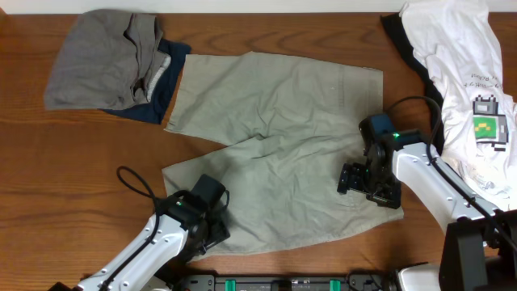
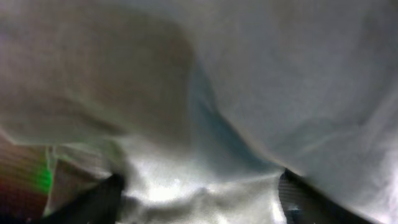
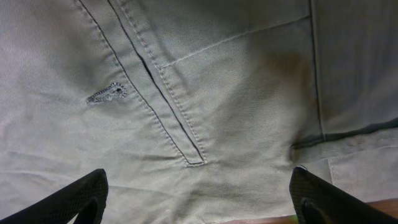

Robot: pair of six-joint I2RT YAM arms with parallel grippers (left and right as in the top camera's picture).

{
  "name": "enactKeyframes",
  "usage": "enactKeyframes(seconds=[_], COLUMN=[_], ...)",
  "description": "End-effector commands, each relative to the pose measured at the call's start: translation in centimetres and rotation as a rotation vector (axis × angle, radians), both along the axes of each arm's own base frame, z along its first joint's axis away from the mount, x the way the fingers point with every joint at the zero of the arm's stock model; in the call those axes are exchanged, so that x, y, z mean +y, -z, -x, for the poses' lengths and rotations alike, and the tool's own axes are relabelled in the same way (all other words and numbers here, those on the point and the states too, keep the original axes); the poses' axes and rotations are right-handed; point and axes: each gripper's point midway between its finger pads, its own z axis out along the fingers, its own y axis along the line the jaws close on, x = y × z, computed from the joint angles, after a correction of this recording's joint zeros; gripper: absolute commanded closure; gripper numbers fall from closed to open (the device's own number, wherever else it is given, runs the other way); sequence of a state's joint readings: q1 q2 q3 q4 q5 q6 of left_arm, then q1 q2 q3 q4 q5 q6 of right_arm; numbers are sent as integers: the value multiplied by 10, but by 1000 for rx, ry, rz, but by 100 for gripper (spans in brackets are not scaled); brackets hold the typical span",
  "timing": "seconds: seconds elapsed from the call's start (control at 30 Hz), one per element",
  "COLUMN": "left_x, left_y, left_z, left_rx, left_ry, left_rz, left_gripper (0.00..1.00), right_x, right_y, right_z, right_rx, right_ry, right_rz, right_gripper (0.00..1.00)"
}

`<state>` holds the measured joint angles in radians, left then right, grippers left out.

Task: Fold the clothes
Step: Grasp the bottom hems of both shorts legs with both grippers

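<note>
Light khaki shorts lie spread flat in the middle of the table. My left gripper is at the hem of the near left leg. In the left wrist view its fingers stand apart with bunched, blurred khaki cloth filling the gap between them. My right gripper sits low over the shorts' right side near the waistband. It is open in the right wrist view, hovering above a welt pocket and a buttonhole, with nothing pinched.
A grey garment lies on a navy piece at the back left, touching the shorts' corner. A white tee with a green print and a black piece lie at the back right. The table is wooden.
</note>
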<state>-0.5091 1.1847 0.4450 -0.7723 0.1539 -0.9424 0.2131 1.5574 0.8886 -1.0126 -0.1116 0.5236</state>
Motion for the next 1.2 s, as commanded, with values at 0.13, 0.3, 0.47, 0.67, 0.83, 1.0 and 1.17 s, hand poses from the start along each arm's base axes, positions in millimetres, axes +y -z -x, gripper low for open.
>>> enactKeyframes(seconds=[0.13, 0.3, 0.47, 0.67, 0.83, 1.0, 1.17], left_x=[6, -3, -9, -9, -9, -9, -7], left_y=[14, 13, 12, 12, 12, 12, 5], left_z=[9, -6, -18, -18, -18, -17, -14], left_rx=[27, -32, -77, -78, -78, -76, -50], left_ry=[-1, -1, 0, 7, 7, 11, 11], left_rz=[-24, 10, 34, 34, 34, 33, 20], left_gripper=[81, 91, 91, 90, 90, 90, 94], right_x=[1, -1, 0, -5, -6, -5, -10], right_y=[-1, 0, 7, 21, 31, 34, 31], right_z=[5, 13, 35, 66, 72, 63, 48], right_rx=[5, 34, 110, 196, 197, 159, 123], right_ry=[-1, -1, 6, 55, 83, 92, 125], right_rz=[5, 11, -9, 10, 15, 5, -8], right_gripper=[9, 9, 12, 22, 63, 99, 99])
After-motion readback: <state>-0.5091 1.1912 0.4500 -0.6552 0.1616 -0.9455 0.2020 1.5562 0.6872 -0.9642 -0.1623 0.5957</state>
